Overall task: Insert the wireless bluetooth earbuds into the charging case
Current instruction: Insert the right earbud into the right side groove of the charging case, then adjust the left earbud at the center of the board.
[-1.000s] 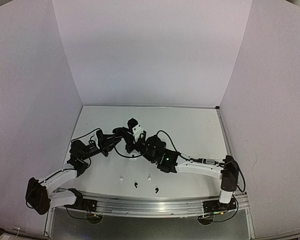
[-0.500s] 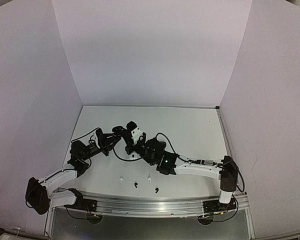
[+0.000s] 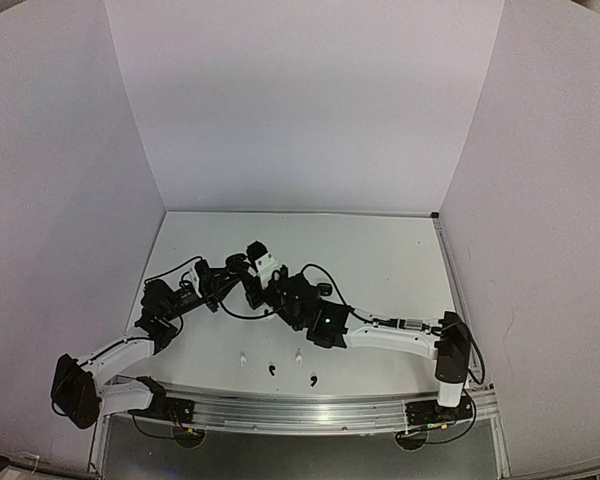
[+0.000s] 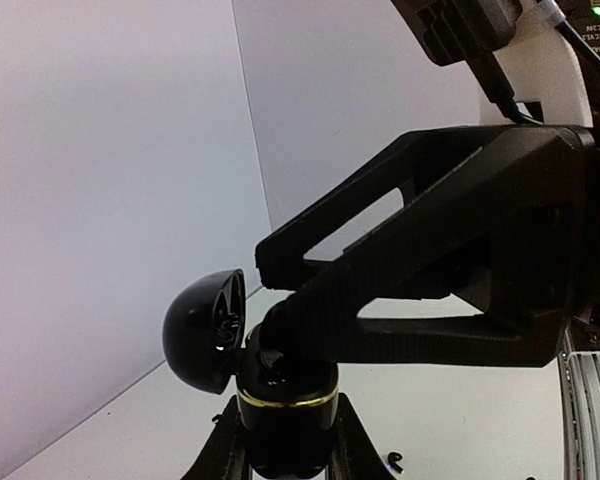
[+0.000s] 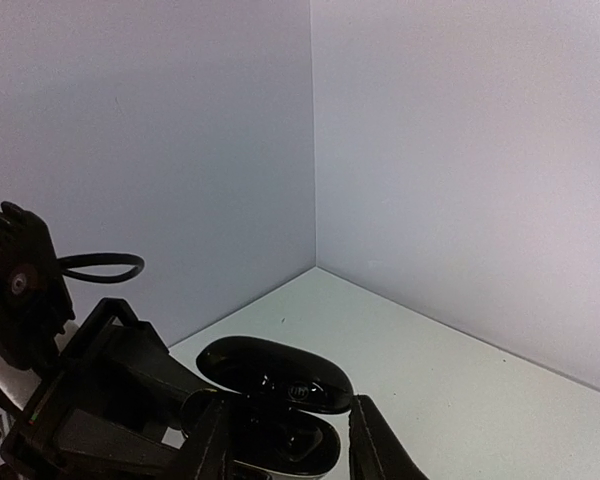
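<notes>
My left gripper (image 4: 283, 442) clenches the open charging case (image 4: 285, 398), bottom centre (lid (image 4: 205, 335) tipped left). My right gripper (image 5: 288, 432) stands parted at its mouth.

Plain pale lilac walls (image 3: 300, 100) enclose a white tabletop (image 3: 380, 250) on three sides; a metal rail (image 3: 300, 412) spans the frame's bottom.

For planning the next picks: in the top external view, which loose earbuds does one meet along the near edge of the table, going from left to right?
left white earbud → left black earbud → right white earbud → right black earbud
</notes>
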### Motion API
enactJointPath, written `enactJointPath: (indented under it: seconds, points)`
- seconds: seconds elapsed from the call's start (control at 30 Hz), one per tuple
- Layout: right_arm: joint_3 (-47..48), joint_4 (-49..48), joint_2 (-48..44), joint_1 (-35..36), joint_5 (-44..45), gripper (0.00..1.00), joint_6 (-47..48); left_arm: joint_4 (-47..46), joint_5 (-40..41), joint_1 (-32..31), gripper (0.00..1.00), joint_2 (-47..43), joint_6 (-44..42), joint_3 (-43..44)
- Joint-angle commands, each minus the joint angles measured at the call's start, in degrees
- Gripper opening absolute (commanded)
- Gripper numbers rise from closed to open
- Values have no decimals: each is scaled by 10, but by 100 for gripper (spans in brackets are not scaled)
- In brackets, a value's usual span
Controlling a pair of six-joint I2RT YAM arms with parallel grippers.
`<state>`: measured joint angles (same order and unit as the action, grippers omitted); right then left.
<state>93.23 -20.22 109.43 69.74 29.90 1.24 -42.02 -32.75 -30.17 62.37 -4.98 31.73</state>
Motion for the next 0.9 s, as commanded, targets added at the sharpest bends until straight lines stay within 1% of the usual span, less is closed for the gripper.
enactJointPath:
  seconds: [0.0, 0.07, 0.13, 0.33, 0.43, 0.5, 0.57, 0.63, 0.67, 0.77, 0.87]
  points:
    - [21, 41, 0, 5, 16, 36, -8, -11, 3, -1, 0, -5, 9, 20]
    - [22, 47, -7, 5, 12, 38, -8, -4, 7, 0, 0, -8, 19, 19]
    - [26, 57, -17, 5, 2, 43, -8, 7, 15, -1, 0, -11, 33, 19]
    - [44, 127, -79, 2, -69, 67, -46, 48, 43, 0, 0, -16, 70, 22]
    - [53, 180, -118, -8, -105, 72, -84, 62, 54, 0, 0, -18, 83, 20]
    - [41, 209, -143, -19, -106, 73, -123, 69, 62, 0, 0, -19, 90, 18]
    - [20, 253, -173, -35, -82, 72, -172, 74, 68, 0, 0, -19, 95, 18]
    - [-4, 302, -194, -54, -40, 69, -235, 75, 70, 0, 0, -18, 100, 18]
    - [-18, 335, -201, -69, -20, 66, -286, 76, 69, 0, 0, -19, 102, 17]
    - [-31, 487, -193, -103, 16, 58, -429, 75, 70, 0, 0, -18, 105, 16]
    - [-20, 585, -150, -120, 8, 55, -512, 76, 71, 0, 0, -21, 105, 14]
